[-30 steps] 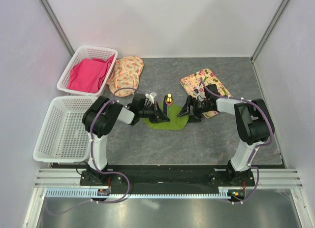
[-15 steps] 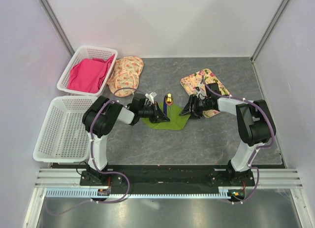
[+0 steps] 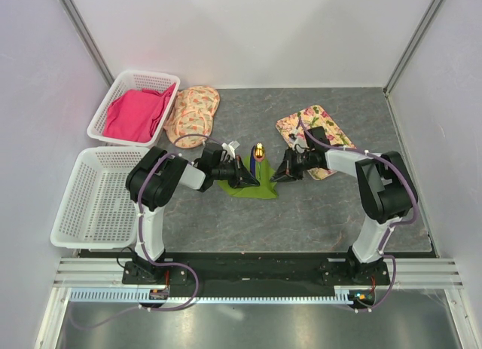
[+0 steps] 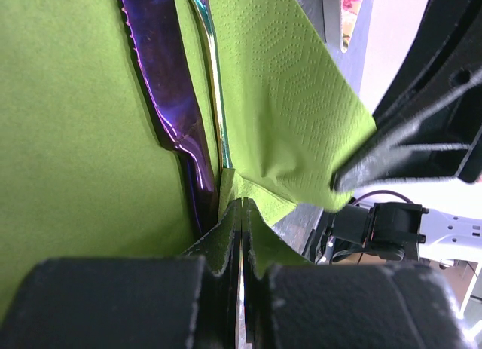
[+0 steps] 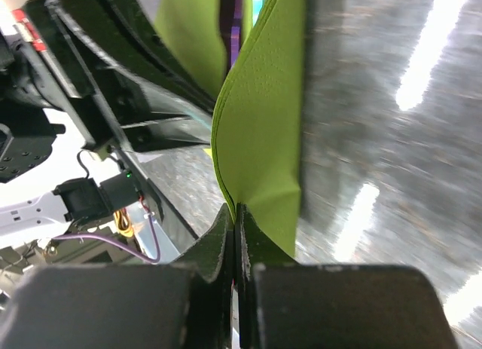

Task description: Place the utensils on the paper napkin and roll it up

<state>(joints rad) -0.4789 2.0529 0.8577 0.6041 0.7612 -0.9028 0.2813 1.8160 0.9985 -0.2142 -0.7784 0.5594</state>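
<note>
The lime-green paper napkin [image 3: 261,190] lies mid-table between both arms. On it rest the utensils: a dark-blue one [image 4: 167,93] and a thinner one [image 4: 213,78] whose shiny gold end [image 3: 259,150] points to the far side. My left gripper [image 4: 241,207] is shut on the napkin's middle, right beside the dark-blue utensil. My right gripper [image 5: 236,210] is shut on the napkin's right edge [image 5: 260,138], which stands lifted and curved toward the utensils. In the top view the left gripper [image 3: 247,180] and the right gripper [image 3: 276,176] face each other across the napkin.
A floral mat [image 3: 312,127] lies under and behind the right arm, another floral mat [image 3: 192,114] at the back left. A white basket [image 3: 122,81] holds a pink cloth [image 3: 135,113]. A second white basket [image 3: 96,200] stands at the left edge.
My right gripper has shut on the napkin's right edge and drawn it leftward, so the napkin looks narrower. The left gripper has stayed shut in place.
</note>
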